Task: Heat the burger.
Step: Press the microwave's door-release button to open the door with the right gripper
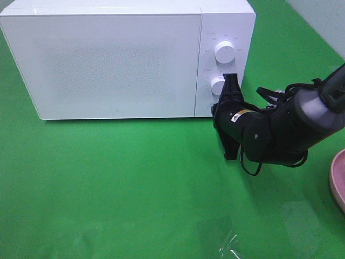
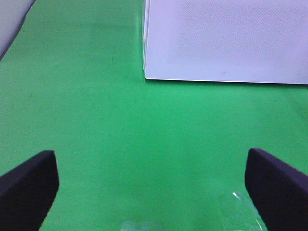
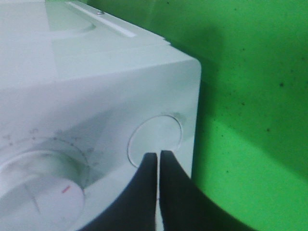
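Observation:
The burger is out of view. The white microwave [image 1: 108,59] stands at the back with its door closed. My right gripper [image 1: 216,110] is shut, with nothing between its fingers, and is right at the control panel beside the lower knob [image 1: 217,85]. In the right wrist view its tips [image 3: 158,159] rest at the edge of a round button [image 3: 155,134] near the panel's corner, next to the knob [image 3: 38,190]. My left gripper [image 2: 154,192] is open over bare green cloth, and the microwave's front [image 2: 226,43] lies ahead of it.
The rim of a pink plate [image 1: 338,181] shows at the right edge. The upper knob [image 1: 223,51] sits above the lower one. A scrap of clear plastic [image 1: 232,245] lies on the green cloth [image 1: 135,178] near the front edge.

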### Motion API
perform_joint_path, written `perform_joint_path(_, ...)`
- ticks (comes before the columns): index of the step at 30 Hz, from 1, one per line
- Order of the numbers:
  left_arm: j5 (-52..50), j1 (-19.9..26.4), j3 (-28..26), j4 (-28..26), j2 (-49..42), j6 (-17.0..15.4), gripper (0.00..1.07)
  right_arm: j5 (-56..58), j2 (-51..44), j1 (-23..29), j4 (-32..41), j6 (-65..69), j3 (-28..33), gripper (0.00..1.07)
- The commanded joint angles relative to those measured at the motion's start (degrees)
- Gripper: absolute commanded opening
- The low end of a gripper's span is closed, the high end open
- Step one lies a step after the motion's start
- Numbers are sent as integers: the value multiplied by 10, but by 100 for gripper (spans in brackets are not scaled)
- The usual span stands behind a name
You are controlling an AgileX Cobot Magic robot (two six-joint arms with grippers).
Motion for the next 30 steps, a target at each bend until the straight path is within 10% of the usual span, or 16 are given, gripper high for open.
perform_joint_path(1, -2, -3, 1, -2, -13, 1, 97, -2, 0, -11, 1, 3, -10, 0)
perform_joint_path(30, -2, -3, 1, -2, -13, 1, 97, -68, 29, -17, 4, 18, -39, 0)
